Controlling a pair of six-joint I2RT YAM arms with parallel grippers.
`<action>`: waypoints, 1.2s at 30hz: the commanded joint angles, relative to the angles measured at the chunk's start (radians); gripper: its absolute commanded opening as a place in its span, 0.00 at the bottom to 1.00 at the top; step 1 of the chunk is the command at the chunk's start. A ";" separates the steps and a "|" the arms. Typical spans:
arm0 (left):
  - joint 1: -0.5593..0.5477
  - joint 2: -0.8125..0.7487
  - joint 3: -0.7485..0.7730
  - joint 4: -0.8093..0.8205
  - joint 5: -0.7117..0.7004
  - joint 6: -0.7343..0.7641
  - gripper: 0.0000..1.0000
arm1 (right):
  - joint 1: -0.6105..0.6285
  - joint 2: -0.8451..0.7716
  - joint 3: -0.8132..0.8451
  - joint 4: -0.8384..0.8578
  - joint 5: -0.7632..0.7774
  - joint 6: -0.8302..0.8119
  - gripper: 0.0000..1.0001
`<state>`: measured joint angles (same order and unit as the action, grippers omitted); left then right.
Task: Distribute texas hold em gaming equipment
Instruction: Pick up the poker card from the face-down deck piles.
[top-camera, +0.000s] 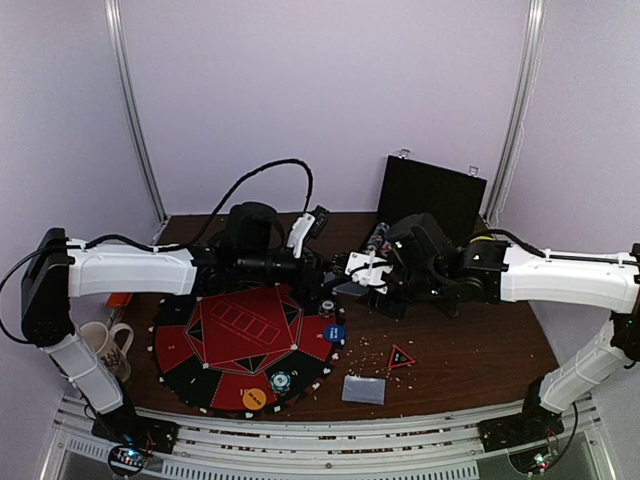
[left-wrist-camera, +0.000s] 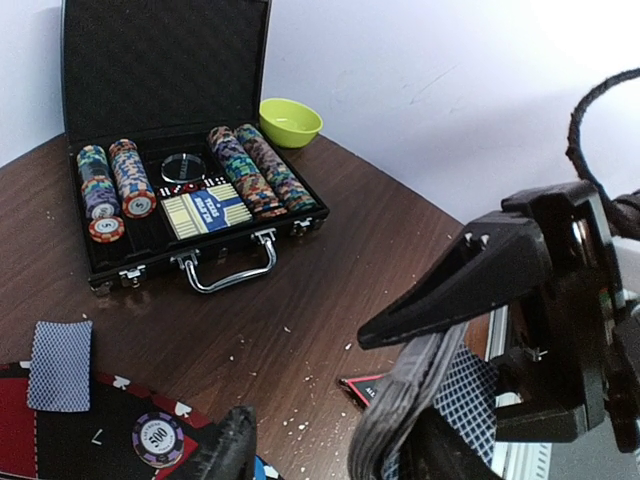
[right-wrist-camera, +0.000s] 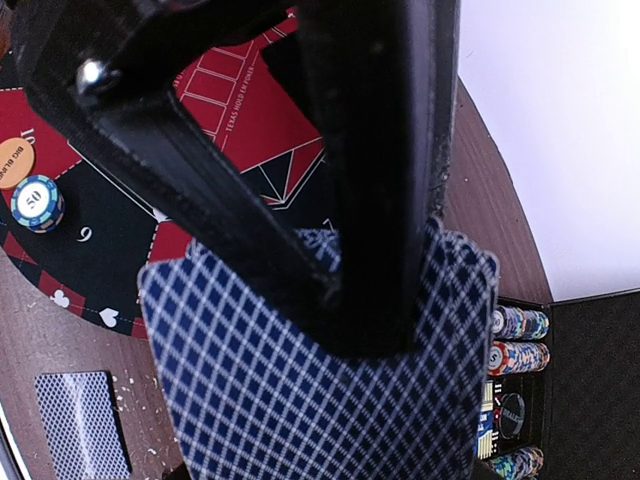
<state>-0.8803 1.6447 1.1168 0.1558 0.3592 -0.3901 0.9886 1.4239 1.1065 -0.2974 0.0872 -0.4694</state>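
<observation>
My right gripper (top-camera: 362, 278) (right-wrist-camera: 365, 320) is shut on a deck of blue-diamond-backed playing cards (right-wrist-camera: 300, 400) above the table behind the red and black poker mat (top-camera: 240, 340). In the left wrist view the deck (left-wrist-camera: 415, 395) hangs bent under the right gripper's finger (left-wrist-camera: 470, 285). My left gripper (top-camera: 322, 283) (left-wrist-camera: 330, 455) is open, its right finger beside the deck. On the mat lie a card (left-wrist-camera: 58, 365), a striped chip (left-wrist-camera: 158, 438), another chip (top-camera: 280, 380), a blue disc (top-camera: 333, 333) and an orange disc (top-camera: 254, 399). A dealt card lies on the table at the front.
The open black chip case (left-wrist-camera: 190, 215) with rows of chips stands at the back, with a yellow bowl (left-wrist-camera: 290, 120) beside it. A red triangular marker (top-camera: 401, 357) lies right of the mat. A mug (top-camera: 105, 345) stands at the left edge. Crumbs dot the wood.
</observation>
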 joint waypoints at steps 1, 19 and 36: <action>0.007 -0.061 -0.026 0.009 -0.052 0.023 0.50 | 0.008 -0.020 0.010 0.029 0.026 -0.008 0.50; 0.009 -0.096 -0.001 -0.052 0.019 0.052 0.21 | 0.008 -0.027 0.001 0.026 0.052 -0.015 0.50; 0.009 -0.133 0.024 -0.110 0.079 0.088 0.00 | 0.007 -0.027 -0.002 0.020 0.078 -0.023 0.50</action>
<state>-0.8768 1.5440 1.1076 0.0486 0.4000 -0.3199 0.9909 1.4231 1.1061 -0.2874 0.1371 -0.4911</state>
